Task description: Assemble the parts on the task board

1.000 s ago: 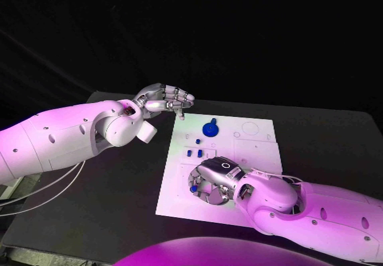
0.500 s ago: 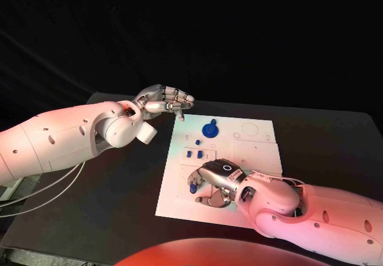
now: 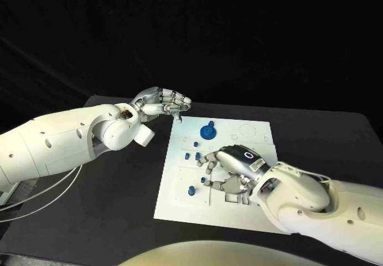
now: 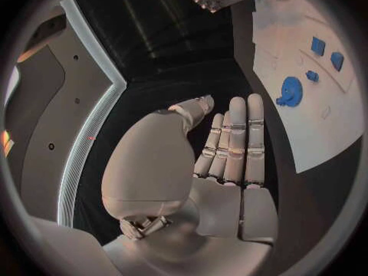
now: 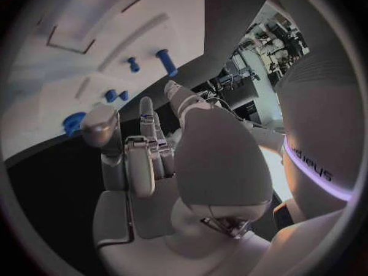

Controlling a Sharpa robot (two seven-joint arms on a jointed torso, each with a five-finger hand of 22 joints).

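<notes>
Parts lie scattered on the white task board (image 3: 180, 194) in the middle of the black table (image 3: 112, 210) — a round blue disc (image 3: 207, 132) near its far edge, small blue pegs (image 3: 191, 192) toward the middle. The right hand (image 3: 227, 169) hovers low over the board's centre, fingers curled; whether it holds a piece I cannot tell. The left hand (image 3: 164, 102) waits off the far corner, fingers curled in on nothing. My advice — settle the fingertips squarely over one peg before closing.
</notes>
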